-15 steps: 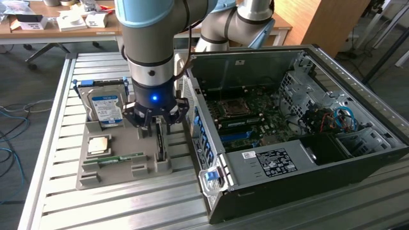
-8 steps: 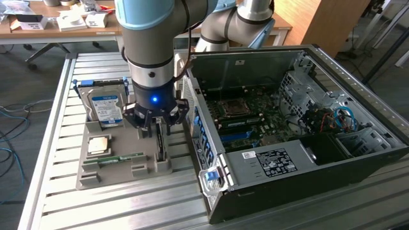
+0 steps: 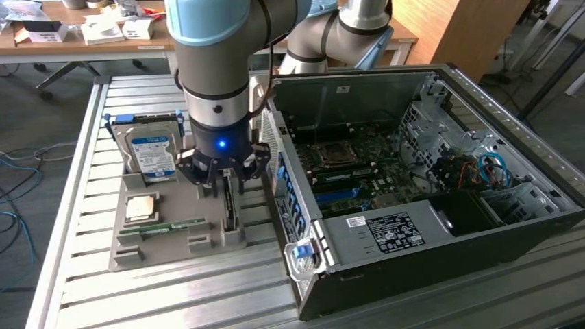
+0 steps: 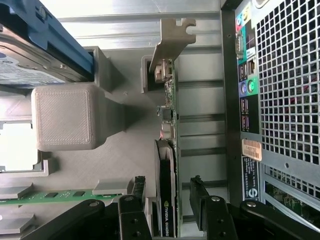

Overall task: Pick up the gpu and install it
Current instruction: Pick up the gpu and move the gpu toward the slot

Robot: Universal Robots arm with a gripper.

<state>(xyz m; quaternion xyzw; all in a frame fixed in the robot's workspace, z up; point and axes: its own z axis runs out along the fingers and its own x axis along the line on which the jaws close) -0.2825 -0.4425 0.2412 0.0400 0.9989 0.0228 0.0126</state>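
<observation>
A: Where is the gpu (image 3: 229, 205)?
B: On edge in a slot of the grey holder (image 3: 169, 248), just beside the open computer case (image 3: 439, 226) — stood upright, I'd judge, so its thin top edge can be pinched from above.
A: And the gripper (image 3: 224, 179)?
B: Jaws wide, one finger (image 4: 139, 192) either side of the card, not touching it.
A: Room?
B: Tight on the case side; freer toward the memory stick (image 3: 164, 226). The bracket (image 4: 172, 37) end stands clear of the fingers.
</observation>
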